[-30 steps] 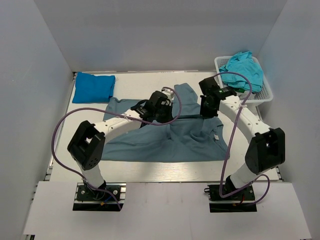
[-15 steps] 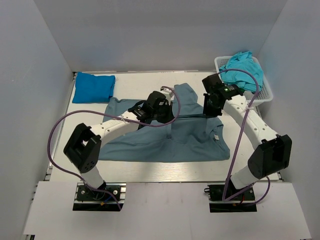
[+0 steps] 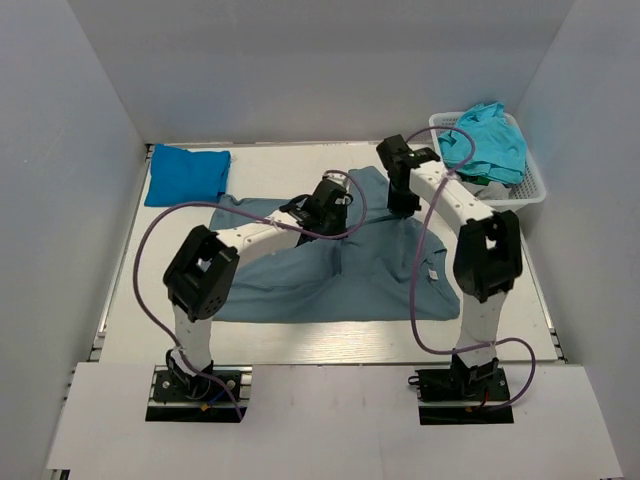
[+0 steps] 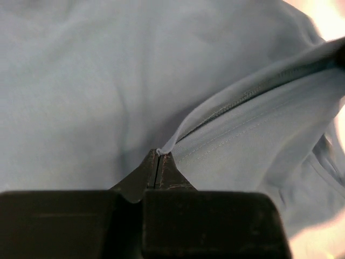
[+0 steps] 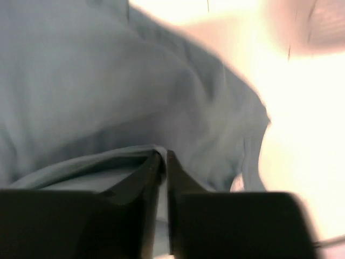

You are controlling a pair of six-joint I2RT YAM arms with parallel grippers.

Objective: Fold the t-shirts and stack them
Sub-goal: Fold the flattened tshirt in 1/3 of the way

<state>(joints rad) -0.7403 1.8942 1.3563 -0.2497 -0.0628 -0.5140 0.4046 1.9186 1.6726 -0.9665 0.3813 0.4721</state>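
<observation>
Just left of the basket [image 3: 538,190], the big grey-blue shirt [image 3: 340,285] is lying loosely spread on the table [image 3: 300,345], and both arms are working on its far part. In the wrist view the left gripper [image 4: 159,162] is clamped tight on a thin ridge of fabric right next to a stitched hem. The right gripper [image 5: 163,161] is pinched onto a cloth edge too, with the fingertips almost meeting and only fabric between them.

What's changed in the last second: both grippers have moved away from the arm bases, and the right one now sits about level with the basket's near rim. The right arm's elbow has also swung in from the basket side. The strip of cloth between the two grips now looks slacker, while the near hem seems to have hardly budged.

My read is they're dragging that far section to flatten it or start a fold — can't tell which yet. Either way this shirt isn't folded.

Meanwhile one bright blue shirt [image 3: 187,173] sits folded well to the left of the basket, and the turquoise shirts [image 3: 487,138] are heaped inside it. So I'd say most of the job is still ahead.
</observation>
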